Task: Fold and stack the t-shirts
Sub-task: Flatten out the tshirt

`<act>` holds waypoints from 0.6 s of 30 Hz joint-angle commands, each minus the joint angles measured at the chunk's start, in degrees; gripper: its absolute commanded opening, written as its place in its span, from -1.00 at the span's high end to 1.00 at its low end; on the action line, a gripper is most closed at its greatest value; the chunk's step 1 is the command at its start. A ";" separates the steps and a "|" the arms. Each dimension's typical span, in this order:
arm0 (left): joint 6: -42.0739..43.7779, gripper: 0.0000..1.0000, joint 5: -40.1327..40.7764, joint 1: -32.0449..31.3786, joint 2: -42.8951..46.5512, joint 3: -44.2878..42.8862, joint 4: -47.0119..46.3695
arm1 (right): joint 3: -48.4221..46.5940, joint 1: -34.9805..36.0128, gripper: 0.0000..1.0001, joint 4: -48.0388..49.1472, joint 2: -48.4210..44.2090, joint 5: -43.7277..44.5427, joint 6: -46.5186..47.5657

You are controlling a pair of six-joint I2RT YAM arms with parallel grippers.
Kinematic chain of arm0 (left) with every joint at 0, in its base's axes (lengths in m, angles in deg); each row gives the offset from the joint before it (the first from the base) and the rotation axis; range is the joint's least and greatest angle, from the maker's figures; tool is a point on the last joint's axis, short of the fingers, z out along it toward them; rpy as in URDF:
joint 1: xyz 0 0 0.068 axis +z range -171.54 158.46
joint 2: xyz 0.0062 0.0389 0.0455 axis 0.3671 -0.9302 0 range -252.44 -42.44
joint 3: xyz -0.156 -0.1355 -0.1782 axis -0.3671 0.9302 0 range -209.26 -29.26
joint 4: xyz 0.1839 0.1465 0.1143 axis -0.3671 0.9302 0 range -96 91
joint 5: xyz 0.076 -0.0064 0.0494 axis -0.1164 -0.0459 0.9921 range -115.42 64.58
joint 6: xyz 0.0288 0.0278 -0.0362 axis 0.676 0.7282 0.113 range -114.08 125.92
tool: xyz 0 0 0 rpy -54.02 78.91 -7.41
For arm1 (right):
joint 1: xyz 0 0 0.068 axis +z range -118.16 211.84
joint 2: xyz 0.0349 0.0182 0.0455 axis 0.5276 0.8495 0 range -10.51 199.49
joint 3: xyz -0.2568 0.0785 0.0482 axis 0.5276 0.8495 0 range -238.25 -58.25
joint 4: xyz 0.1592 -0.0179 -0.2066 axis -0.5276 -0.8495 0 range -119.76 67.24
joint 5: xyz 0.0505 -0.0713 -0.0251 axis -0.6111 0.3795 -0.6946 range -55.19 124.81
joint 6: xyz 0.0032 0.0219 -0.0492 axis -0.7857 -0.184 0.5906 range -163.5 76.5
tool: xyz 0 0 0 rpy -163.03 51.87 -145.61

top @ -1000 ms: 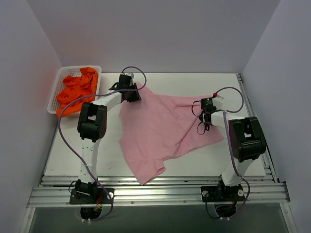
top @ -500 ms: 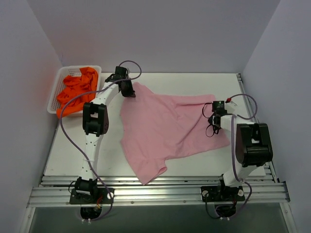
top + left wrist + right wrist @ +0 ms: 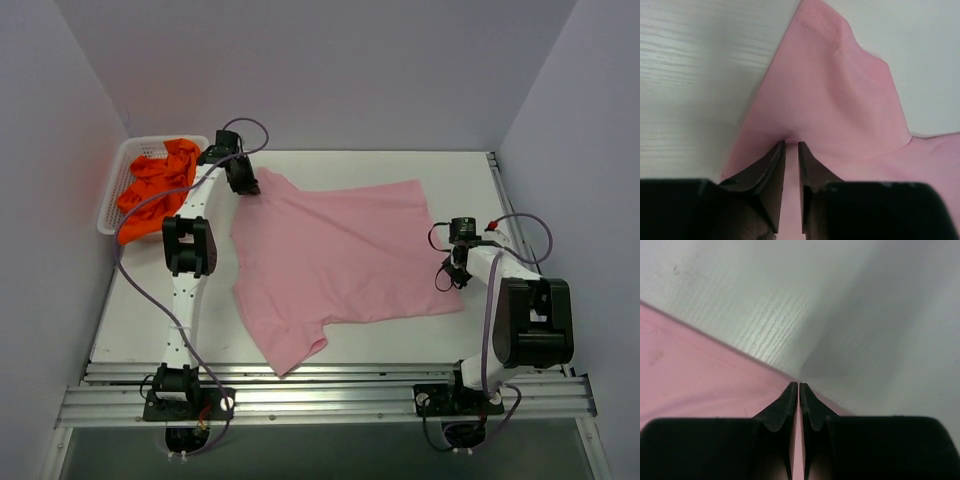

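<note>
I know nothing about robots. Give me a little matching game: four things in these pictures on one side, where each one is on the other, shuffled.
Things:
1. pink t-shirt
2. orange t-shirts
3. left gripper
4. right gripper

Places:
A. at the pink t-shirt's right edge
B. heaped in the white basket
C. spread on the table
D. at the pink t-shirt's far left corner

Pairs: 1-C, 2-B, 3-D, 4-A

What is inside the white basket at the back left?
Crumpled orange t-shirts fill the basket, with some cloth draped over its near rim. Anything beneath them is covered.
</note>
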 commanded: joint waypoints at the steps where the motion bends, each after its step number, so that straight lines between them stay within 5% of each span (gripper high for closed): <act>1: 0.60 0.38 -2.76 0.39 4.29 0.20 -4.21 | -1.57 0.92 0.93 -4.74 -4.00 4.05 -1.93; 4: -0.10 -0.12 -4.34 0.13 14.03 11.17 -13.51 | -6.30 3.10 0.31 -6.14 -5.32 7.12 -2.02; 5: -0.19 -0.73 -4.26 0.12 16.84 16.68 -18.06 | -7.98 5.47 0.18 -8.40 -5.67 8.61 -3.15; 7: -0.19 -0.81 -4.08 0.21 23.79 19.97 -20.65 | -13.06 8.64 -0.15 -10.61 -6.90 14.21 -4.30; 11: -0.36 -0.88 -4.35 0.30 33.90 24.99 -23.38 | -19.05 15.33 -0.16 -11.79 -9.45 19.61 -4.57; 15: -1.59 -0.88 -3.38 -0.05 43.22 33.57 -21.80 | -19.95 16.74 -0.12 4.02 -9.12 8.48 4.73; 17: -2.47 -0.88 -3.38 -0.40 48.39 40.08 -25.03 | -24.22 16.83 -0.01 7.99 -3.35 2.25 7.99; 18: -2.65 -0.88 -3.12 -1.01 50.25 47.25 -26.71 | -26.43 17.01 0.27 9.92 -0.87 0.03 9.31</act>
